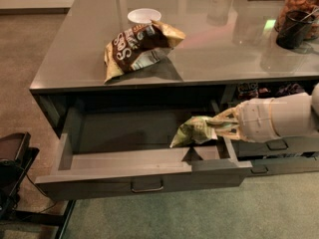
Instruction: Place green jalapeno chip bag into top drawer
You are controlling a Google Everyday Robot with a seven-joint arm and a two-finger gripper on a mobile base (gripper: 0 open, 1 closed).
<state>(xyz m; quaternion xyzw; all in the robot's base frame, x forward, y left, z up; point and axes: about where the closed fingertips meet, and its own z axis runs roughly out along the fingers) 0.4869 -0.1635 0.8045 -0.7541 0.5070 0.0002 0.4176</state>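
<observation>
Brown-and-gold chip bag (139, 46) lies on the tabletop (224, 59) against a white cup (144, 16) (jar (301, 1) far right).

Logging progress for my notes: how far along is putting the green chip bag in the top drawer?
Done: the top drawer stands pulled open. In hand: the gripper holds the green jalapeno chip bag over the drawer's right end. Left: lower it, release, pull clear. The brown chip bag lies on the countertop.
</observation>
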